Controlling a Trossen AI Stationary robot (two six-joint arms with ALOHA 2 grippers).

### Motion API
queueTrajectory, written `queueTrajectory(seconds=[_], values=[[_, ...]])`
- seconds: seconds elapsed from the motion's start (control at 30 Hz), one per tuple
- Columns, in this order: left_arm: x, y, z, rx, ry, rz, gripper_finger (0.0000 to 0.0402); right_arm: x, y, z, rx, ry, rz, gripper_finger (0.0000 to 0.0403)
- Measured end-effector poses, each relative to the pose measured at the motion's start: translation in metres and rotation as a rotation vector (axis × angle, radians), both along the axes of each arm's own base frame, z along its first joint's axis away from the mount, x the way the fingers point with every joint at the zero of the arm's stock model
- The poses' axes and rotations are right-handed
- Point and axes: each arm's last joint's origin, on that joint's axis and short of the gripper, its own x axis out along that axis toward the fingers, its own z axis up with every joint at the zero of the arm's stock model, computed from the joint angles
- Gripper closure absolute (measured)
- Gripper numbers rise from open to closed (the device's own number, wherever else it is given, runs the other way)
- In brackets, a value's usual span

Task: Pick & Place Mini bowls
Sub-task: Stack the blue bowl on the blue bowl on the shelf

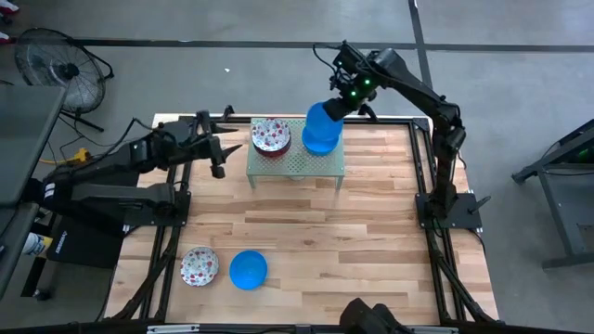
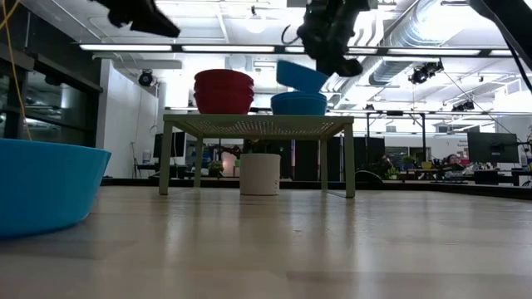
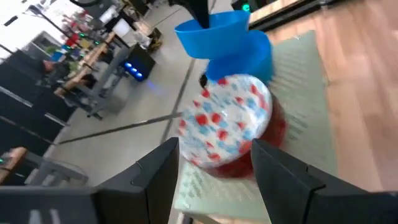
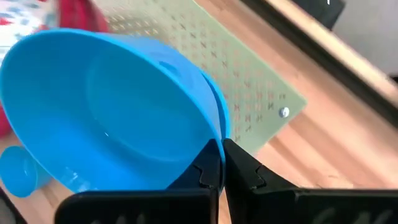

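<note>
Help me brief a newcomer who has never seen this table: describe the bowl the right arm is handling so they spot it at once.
Find the pale green perforated rack at the table's far edge, carrying a floral stack and a blue stack. Above the blue stack hangs one blue bowl, pinched at its rim by the shut right gripper. Unlike every other bowl, it is tilted and lifted clear.

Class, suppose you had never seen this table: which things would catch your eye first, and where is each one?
First, the tilted blue bowl pinched by its rim in the right gripper, just above the blue stack on the pale green rack. Beside that stack sits a floral bowl stack, with the open left gripper hovering near it. Two single bowls, one floral and one blue, lie on the table's near side.
</note>
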Motion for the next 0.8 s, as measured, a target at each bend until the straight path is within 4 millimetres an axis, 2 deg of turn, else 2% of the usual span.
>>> queueTrajectory(seconds=[0.17, 0.4, 0.67, 0.8], values=[[-0.021, -0.005, -0.011, -0.009, -0.067, 0.031, 0.0207, 0.004, 0.0, -0.021, 0.077, 0.041, -0.051, 0.0403], [-0.033, -0.008, -0.016, -0.042, -0.101, 0.036, 0.0207, 0.012, -0.001, -0.043, 0.118, 0.039, -0.097, 0.0403], [-0.035, -0.009, -0.015, -0.063, -0.121, 0.035, 0.0207, 0.014, 0.0, -0.047, 0.117, 0.04, -0.1, 0.0401], [-0.035, -0.009, -0.015, -0.074, -0.127, 0.034, 0.0207, 0.013, 0.0, -0.046, 0.095, 0.046, -0.096, 0.0379]])
